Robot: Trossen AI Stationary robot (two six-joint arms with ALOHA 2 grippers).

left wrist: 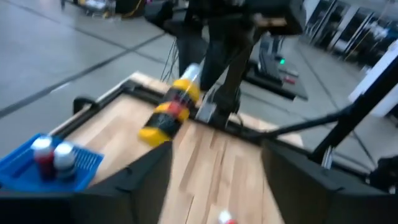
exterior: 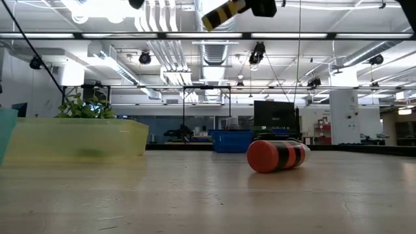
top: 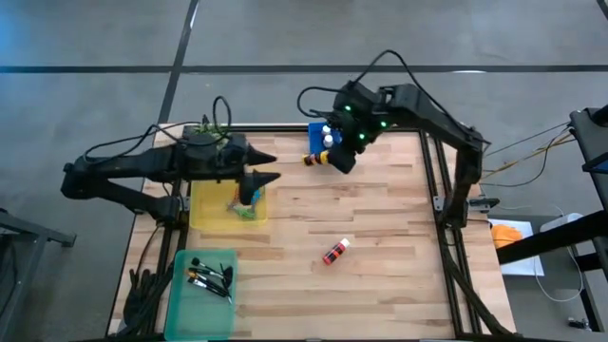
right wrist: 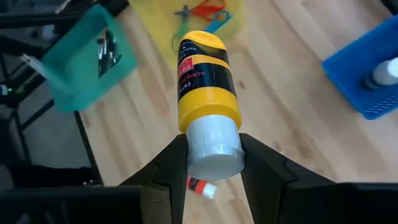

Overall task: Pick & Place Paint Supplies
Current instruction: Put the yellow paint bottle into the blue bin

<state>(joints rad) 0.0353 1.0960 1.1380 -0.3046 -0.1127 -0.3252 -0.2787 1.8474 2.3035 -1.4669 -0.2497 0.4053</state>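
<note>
My right gripper (right wrist: 214, 171) is shut on a yellow paint bottle (right wrist: 205, 74) with black and red bands, high above the table beside the blue tray (top: 321, 136). That tray holds two white-capped bottles (left wrist: 50, 155). A red and black bottle (top: 334, 252) lies on its side on the wood at mid table. My left gripper (top: 268, 168) stands open over the yellow tray (top: 214, 204), nothing between its fingers. Scissors (right wrist: 202, 14) lie in that tray. Dark brushes (top: 211, 276) lie in the teal tray (top: 201, 285). My right gripper pinches the bottle's white cap (right wrist: 214, 146) between its two fingers (right wrist: 171, 168), one on each side. The fingers slant down toward the table's left side. The yellow body sticks out past the fingertips, in line with them. The bottle is tilted and lifted clear of the table (exterior: 224, 13).
A small green plant (exterior: 81, 105) stands behind the yellow tray at the table's far left. The black frame rail (top: 432, 180) runs along the right edge. Bare wood (top: 380, 204) lies between the trays and the right rail, apart from the red bottle.
</note>
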